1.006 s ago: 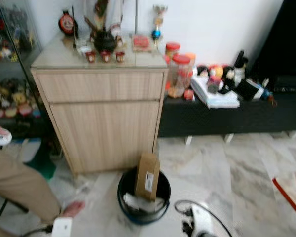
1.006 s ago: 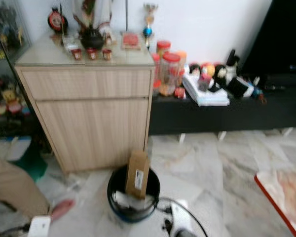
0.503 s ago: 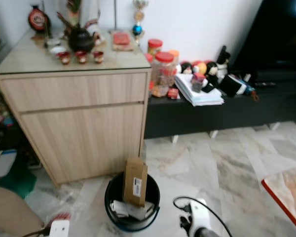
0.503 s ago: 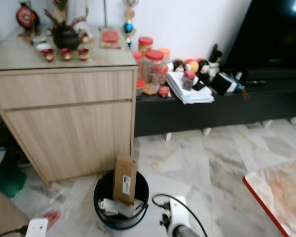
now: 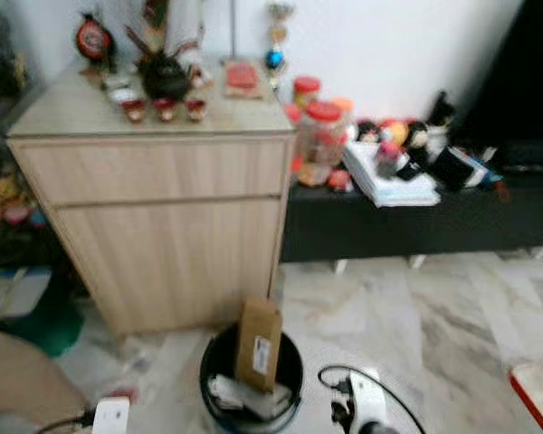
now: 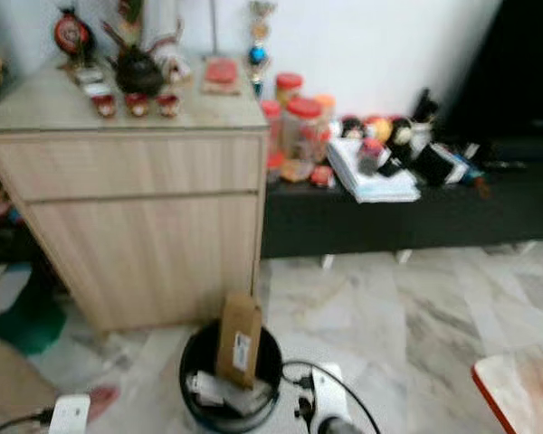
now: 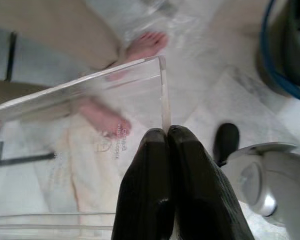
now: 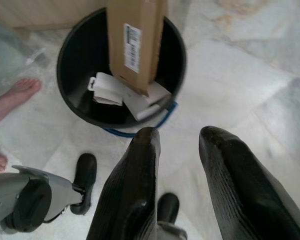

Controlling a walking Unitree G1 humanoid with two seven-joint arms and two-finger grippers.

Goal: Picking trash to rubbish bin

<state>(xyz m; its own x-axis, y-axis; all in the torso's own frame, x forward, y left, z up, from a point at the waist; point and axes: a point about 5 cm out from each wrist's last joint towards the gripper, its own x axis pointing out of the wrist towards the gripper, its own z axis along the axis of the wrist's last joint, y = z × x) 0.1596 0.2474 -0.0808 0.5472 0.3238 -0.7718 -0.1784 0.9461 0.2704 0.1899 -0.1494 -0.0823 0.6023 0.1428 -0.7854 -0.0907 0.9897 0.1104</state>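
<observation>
— Marble floor [image 5: 416, 307] by a wooden cabinet [image 5: 163, 226]: where's your trash?

— Clear plastic sheet [image 7: 90, 130], pinched by your left gripper [image 7: 167, 137]. Right gripper [image 8: 177, 140] hangs spread, empty. Carry it squarely over the round black bin [image 8: 80, 95] holding a brown carton [image 8: 135, 40].

The two head views look forward and steeply down from standing height, facing a light wood-grain cabinet [image 5: 167, 217] against a white wall, with a low black bench [image 5: 416, 221] running off to the robot's right. Both are blurred and share nearly the same scene, shifted slightly sideways between them. Near their lower edge stands a round black rubbish bin [image 5: 251, 375] with a tall brown cardboard box [image 5: 258, 344] upright inside.

The right wrist view looks along its right gripper [image 8: 177, 145] straight down from close above, sharing that bin [image 8: 75, 70] and box [image 8: 136, 40] with the head views.

The left wrist view looks down along its left gripper [image 7: 167, 137] at pale marble floor [image 7: 225, 95], very near a clear plastic sheet [image 7: 90, 130].
</observation>
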